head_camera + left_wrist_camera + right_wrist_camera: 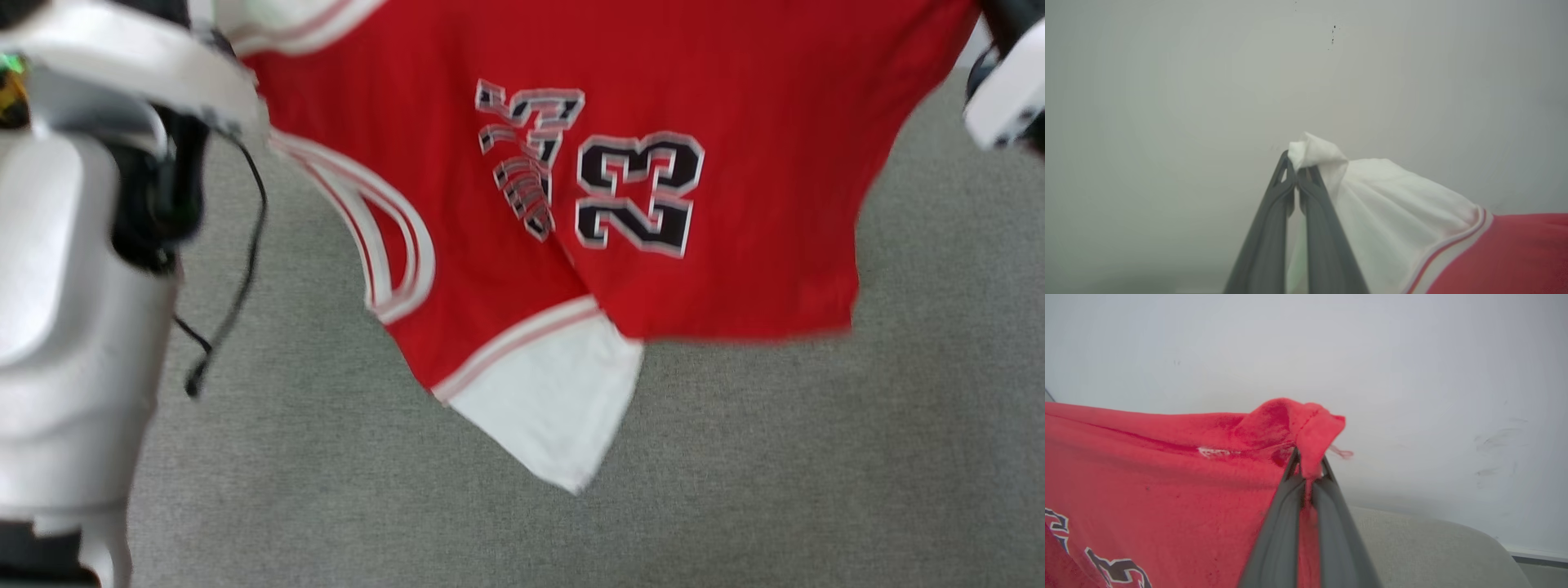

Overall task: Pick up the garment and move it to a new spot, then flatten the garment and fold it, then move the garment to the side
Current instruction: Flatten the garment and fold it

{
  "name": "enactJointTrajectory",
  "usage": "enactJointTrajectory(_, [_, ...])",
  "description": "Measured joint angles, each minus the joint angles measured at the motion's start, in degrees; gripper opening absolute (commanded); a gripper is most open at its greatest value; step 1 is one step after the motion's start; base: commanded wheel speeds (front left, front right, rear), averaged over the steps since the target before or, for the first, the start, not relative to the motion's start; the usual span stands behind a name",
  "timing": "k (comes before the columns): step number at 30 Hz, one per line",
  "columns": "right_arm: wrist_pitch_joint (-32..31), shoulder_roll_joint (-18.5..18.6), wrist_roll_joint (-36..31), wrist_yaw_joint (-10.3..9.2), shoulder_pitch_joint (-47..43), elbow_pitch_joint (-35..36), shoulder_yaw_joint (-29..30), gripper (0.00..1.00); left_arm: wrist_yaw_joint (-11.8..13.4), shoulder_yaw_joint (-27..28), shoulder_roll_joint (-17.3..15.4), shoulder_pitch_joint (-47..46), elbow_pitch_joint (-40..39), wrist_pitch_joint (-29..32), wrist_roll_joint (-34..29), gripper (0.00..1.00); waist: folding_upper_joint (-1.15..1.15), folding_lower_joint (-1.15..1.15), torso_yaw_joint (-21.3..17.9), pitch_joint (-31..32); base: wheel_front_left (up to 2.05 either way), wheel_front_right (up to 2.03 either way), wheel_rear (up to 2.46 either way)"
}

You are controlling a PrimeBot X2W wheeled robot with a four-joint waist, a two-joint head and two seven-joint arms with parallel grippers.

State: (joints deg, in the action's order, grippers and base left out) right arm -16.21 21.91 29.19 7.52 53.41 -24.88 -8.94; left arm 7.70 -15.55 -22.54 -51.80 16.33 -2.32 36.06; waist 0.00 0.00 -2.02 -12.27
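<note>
Grey, carpet-like surface (pixel 735 474) stretches across the lower part of the head view, and a pale, bare wall (pixel 1167 81) stands behind both wrist views. Above that surface the garment (pixel 735 163) hangs in the air, stretched sideways across the top of the head view between the two arms. Its red body faces the camera with a black, white-outlined 23 (pixel 638 192) near the middle. A second print (pixel 522 155) just beside it is creased into a fold and blurred, so it is probably lettering, though I cannot read it. A white panel (pixel 555 400), edged with a striped band, droops lowest and ends in a point that hangs clear of the surface. A striped loop of trim (pixel 400 245) sags at the left side of the cloth.

The left gripper (pixel 1295 163) has its two dark fingers pressed together, pinching a bunched white corner of the shirt; the white cloth falls away to the right of the fingers and meets the red through a striped seam. The right gripper (pixel 1308 465) is likewise clamped tight, with a folded red edge squeezed between its tips and poking up above them.

In the head view a pale forearm (pixel 73 286) fills the left edge, with a thin black cable (pixel 237 269) dangling beside it.
</note>
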Motion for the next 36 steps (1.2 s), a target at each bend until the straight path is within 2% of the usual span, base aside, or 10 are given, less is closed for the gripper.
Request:
enactJointTrajectory(12, [6.04, 0.79, -1.19, 0.01, 23.53, -0.96, 2.61, 0.00, -1.64, -0.69, -1.16, -30.78, 8.87, -0.97, -5.34, 0.00, 0.00, 0.00, -1.10, -10.50, 0.00, 0.00, 0.00])
enactJointTrajectory(19, [7.70, 1.57, -1.02, 0.01, 35.85, -2.88, 2.76, 0.00, -2.10, -1.01, -2.03, -42.78, 10.03, -0.32, -7.23, 0.00, 0.00, 0.01, -1.22, -18.41, 0.00, 0.00, 0.00])
enactJointTrajectory(29, [9.45, 1.43, 1.01, 0.00, 41.51, -10.95, -3.15, 0.00, -2.12, -2.11, -0.40, -44.09, 15.51, -1.44, -7.09, 0.00, 0.00, 0.01, -0.79, -28.10, 0.00, 0.00, 0.00])
enactJointTrajectory(36, [12.25, 0.77, 3.86, 0.00, 40.90, -18.39, -10.39, 0.00, -3.75, -3.07, 1.70, -38.74, 23.36, -3.83, -5.55, 0.00, 0.00, 0.01, -0.32, -30.36, 0.00, 0.00, 0.00])
